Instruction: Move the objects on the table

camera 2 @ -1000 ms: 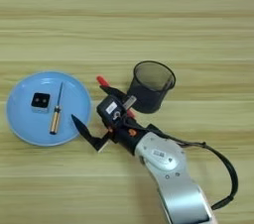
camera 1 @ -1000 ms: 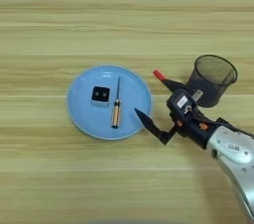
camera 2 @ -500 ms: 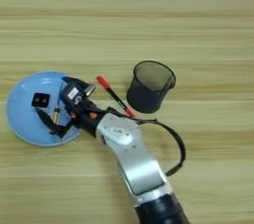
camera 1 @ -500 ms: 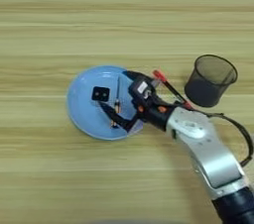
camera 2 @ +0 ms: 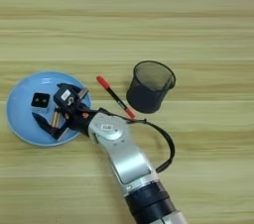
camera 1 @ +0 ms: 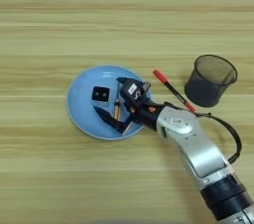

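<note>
Your right arm (camera 1: pixel 198 153) comes in from the tabletop's (camera 1: pixel 59 25) near right corner and reaches left, so the tool (camera 1: pixel 115 103) sits over the right half of the blue plate (camera 1: pixel 79 114). Its two black fingers (camera 1: pixel 106 119) are spread wide, one toward the far side of the plate and one toward the near side, with a small brown-and-black stick (camera 1: pixel 117 110) lying between them on the plate. You cannot tell whether either finger touches that stick; nothing is gripped.

The small black block (camera 1: pixel 100 93) with its white rim lies flat on the plate, just left of the tool and apart from the fingers.

The pen (camera 1: pixel 172 90) lies on the bare tabletop just right of the plate, slanting from its red far-left end to its red near-right end, where it meets the arm's black cable (camera 1: pixel 228 134).

The black mesh cup (camera 1: pixel 210 80) stands upright to the right of the pen, near it but not touching, toward the tabletop's right edge.
</note>
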